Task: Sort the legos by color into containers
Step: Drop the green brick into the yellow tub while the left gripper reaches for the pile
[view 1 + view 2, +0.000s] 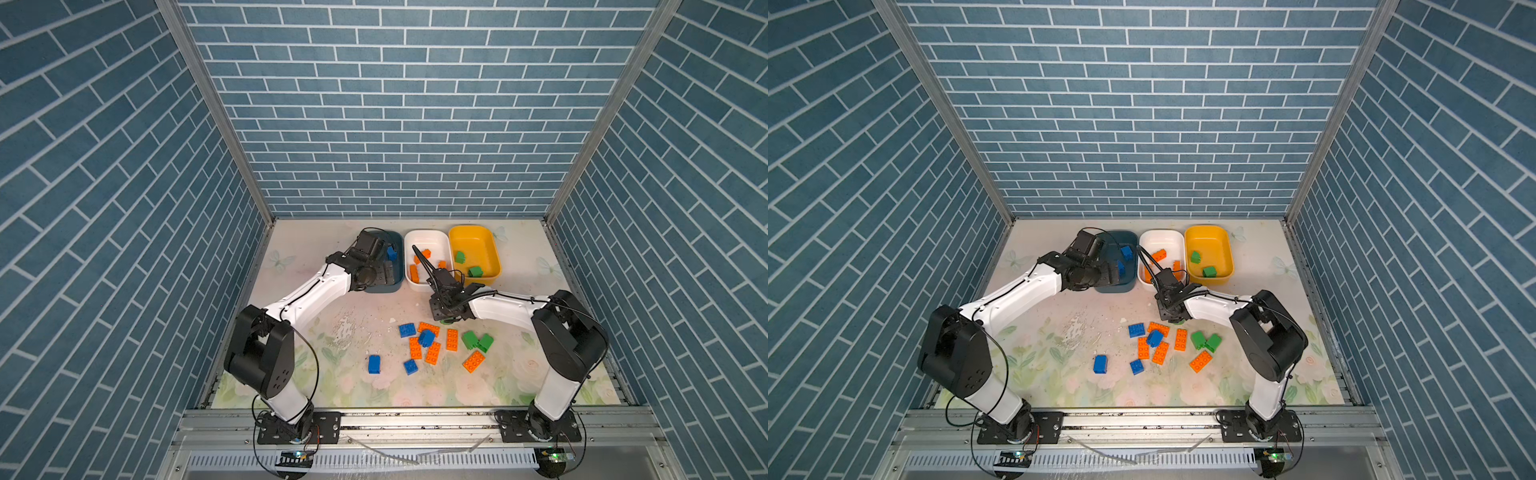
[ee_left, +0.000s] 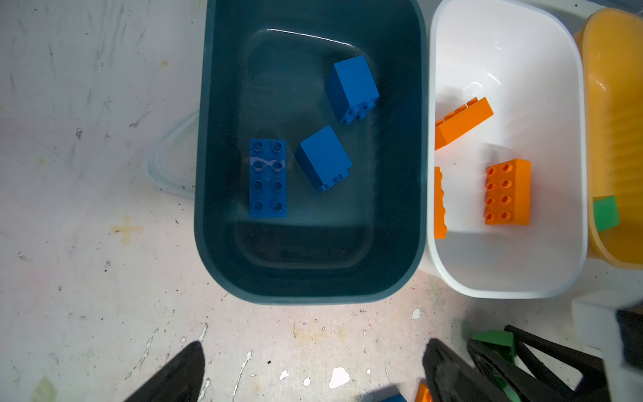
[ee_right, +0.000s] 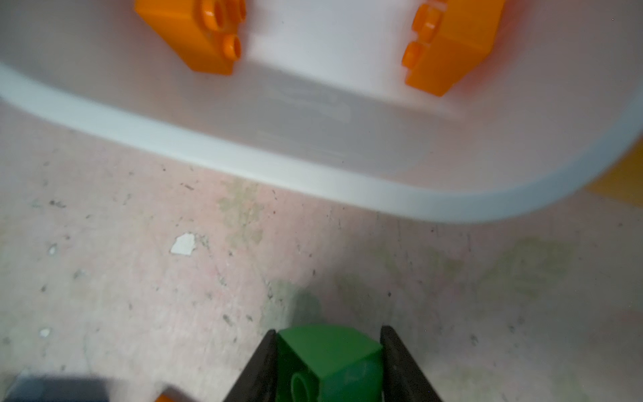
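The surface (image 1: pixel 332 390) wears a pale floral print with faint butterflies (image 1: pixel 548 266) towards the back. It is scuffed and flaking near the middle (image 1: pixel 345 328) – a white chip (image 3: pixel 183 243) shows plainly in the right wrist view. Blue brick-pattern walls (image 1: pixel 407 116) close in three sides, joined at the corners by slanting aluminium posts (image 1: pixel 216 112). A metal rail (image 1: pixel 415 419) runs along the front, with a slotted strip (image 1: pixel 374 459) below it.

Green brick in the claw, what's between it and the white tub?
Only bare, scuffed table with one small white fleck. The right wrist view shows it, from the green brick in the right gripper to the rim of the white tub.
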Robot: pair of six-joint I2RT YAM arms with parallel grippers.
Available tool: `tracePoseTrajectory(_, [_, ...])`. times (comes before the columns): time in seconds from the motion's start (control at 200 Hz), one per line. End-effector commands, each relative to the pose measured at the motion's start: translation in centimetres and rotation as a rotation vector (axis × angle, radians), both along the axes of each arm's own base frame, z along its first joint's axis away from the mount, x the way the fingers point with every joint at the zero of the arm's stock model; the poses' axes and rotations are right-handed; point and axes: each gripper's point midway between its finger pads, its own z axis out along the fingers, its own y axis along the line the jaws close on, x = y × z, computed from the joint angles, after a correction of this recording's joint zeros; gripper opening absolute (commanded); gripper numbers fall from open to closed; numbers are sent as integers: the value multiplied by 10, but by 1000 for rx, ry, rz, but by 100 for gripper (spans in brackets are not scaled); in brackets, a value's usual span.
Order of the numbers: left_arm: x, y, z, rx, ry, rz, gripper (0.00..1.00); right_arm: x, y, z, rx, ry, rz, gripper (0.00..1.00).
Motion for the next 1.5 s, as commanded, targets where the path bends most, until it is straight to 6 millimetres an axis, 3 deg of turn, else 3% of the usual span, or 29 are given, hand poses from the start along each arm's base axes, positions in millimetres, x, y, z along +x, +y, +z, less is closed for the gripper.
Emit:
tracePoseTrajectory(0.0, [-1,-1,6,33,-12,-17,99,3,-4,25,20,-92,64,31])
tracePoseTrajectory(0.27, [-23,-3,3,60,-24,-71,99,24,-29,78,146,-225,37,30])
tracePoseTrajectory(0.515, [-41,-10,5,69,-55,-91,99,71,-80,107,263,-303,-169,29])
tracePoseTrajectory(0.78, [-65,-18,-9,180,-9,-174,99,124,-121,96,275,-238,-302,29])
tracePoseTrajectory(0.92, [-79,-24,-15,235,7,-216,99,150,-126,87,257,-210,-311,29])
tracePoseTrajectory(1.105, [-103,-48,-38,198,102,-338,99,180,-129,72,181,-171,-321,32])
tracePoseTrajectory(1.165, [-110,-57,-44,207,115,-384,99,187,-132,71,163,-178,-342,34])
tracePoseTrajectory(1.32, [-122,-70,-63,240,177,-457,99,196,-125,90,240,-240,-352,46])
tracePoseTrajectory(1.495, [-127,-77,-83,289,221,-596,99,187,-121,104,302,-275,-340,72])
